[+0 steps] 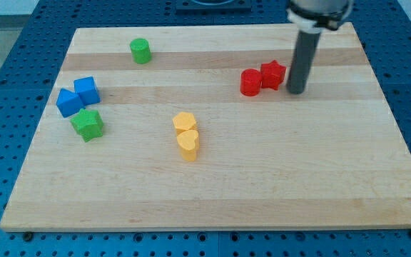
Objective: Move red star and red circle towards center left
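The red star (272, 73) and the red circle (250, 82) sit side by side, touching, in the upper right part of the wooden board (212, 193). The circle is at the star's left. My tip (296, 91) stands just to the right of the red star, a small gap from it. The rod rises straight up from there to the view's top.
A green circle (140, 51) lies near the top left. A blue cube (86, 90), a blue block (68, 103) and a green star (88, 124) cluster at the left. A yellow hexagon (184, 121) and a yellow heart (188, 145) touch near the centre.
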Tool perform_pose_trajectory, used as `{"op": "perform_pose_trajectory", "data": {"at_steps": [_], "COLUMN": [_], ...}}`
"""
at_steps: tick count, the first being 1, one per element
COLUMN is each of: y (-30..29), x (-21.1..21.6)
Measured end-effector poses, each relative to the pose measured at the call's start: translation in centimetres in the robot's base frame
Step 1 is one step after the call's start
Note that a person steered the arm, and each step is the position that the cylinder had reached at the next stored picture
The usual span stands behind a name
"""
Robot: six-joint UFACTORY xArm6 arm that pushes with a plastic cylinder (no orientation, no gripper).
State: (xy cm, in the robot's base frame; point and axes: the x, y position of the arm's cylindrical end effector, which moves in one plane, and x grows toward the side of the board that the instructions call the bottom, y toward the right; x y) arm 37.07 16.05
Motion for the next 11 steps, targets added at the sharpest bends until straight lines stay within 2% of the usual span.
{"op": "perform_pose_trajectory", "data": {"at_steps": [1,2,8,11], "y": [0.8,-0.9,-14.5,-24.6], "x": [-2.0,-2.9,0.9,2.8]}}
